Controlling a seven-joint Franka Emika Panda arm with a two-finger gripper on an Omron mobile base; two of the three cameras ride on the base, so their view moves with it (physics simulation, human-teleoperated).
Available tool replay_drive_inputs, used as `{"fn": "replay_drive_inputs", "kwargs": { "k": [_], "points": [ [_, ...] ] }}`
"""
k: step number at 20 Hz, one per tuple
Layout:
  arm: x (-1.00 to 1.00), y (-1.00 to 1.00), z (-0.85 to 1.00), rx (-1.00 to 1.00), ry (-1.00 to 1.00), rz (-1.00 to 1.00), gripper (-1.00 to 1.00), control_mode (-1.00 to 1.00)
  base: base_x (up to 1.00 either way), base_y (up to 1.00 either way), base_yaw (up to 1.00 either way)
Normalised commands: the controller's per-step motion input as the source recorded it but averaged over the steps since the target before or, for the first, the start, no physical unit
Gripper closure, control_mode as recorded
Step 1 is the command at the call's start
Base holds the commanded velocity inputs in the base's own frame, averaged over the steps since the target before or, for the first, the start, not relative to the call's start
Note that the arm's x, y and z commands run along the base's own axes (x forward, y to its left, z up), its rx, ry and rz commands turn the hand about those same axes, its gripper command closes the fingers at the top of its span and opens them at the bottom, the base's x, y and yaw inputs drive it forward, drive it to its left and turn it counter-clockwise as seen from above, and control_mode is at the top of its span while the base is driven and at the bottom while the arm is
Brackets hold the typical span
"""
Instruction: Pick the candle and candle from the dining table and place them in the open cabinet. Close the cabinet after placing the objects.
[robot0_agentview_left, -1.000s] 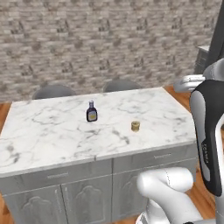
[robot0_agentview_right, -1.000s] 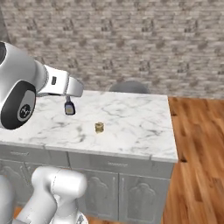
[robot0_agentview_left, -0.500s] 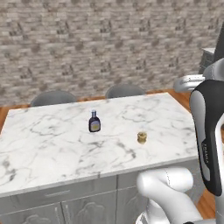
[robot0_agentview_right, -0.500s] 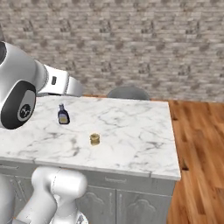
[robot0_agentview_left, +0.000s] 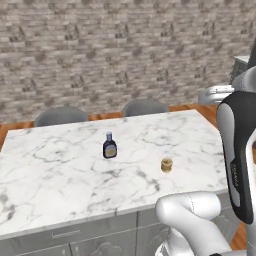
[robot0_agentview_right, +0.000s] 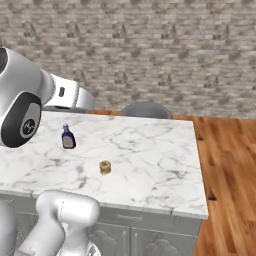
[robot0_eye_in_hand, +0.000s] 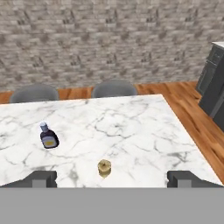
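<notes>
A squat tan-gold candle (robot0_agentview_left: 166, 165) (robot0_agentview_right: 105, 167) (robot0_eye_in_hand: 104, 167) stands on the white marble dining table (robot0_agentview_left: 60, 175) (robot0_agentview_right: 160, 165) (robot0_eye_in_hand: 144, 131), near its front edge. My gripper (robot0_eye_in_hand: 113, 178) hangs above and in front of the table with its fingers (robot0_eye_in_hand: 41, 178) far apart, open and holding nothing. In the hand view the candle lies between the fingertips and a little beyond them, with clear air between. The cabinet is in view.
A dark blue labelled bottle (robot0_agentview_left: 109, 146) (robot0_agentview_right: 67, 137) (robot0_eye_in_hand: 48, 136) stands left of the candle and further back. Two grey chairs (robot0_agentview_left: 145, 107) (robot0_eye_in_hand: 34, 93) are tucked in at the table's far side before a stone wall. Dark grey furniture (robot0_eye_in_hand: 213, 83) stands at the right.
The whole picture has shifted: the base has driven closer, so the table looks larger and lower in the views. The candle and bottle have kept their places on the table. The gripper stays open.
</notes>
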Motion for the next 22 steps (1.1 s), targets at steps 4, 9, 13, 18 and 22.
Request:
{"fn": "replay_drive_inputs", "kwargs": {
  "k": [4, 9, 13, 18, 22],
  "points": [
    [0.0, 0.0, 0.0, 0.0, 0.0, 0.0, -1.0, 1.0, 0.24, -0.03, 0.0],
    [0.0, 0.0, 0.0, 0.0, 0.0, 0.0, -1.0, 1.0, 0.27, 0.0, -0.01],
    [0.04, -0.02, -0.05, 0.0, 0.0, 0.0, -1.0, -1.0, 0.16, -0.02, 0.0],
    [0.14, -0.02, -0.24, 0.0, 0.01, 0.0, -1.0, -1.0, 0.0, 0.0, 0.0],
    [0.1, 0.0, -0.5, 0.0, 0.0, 0.0, -1.0, -1.0, 0.0, 0.0, 0.0]
  ]
}}
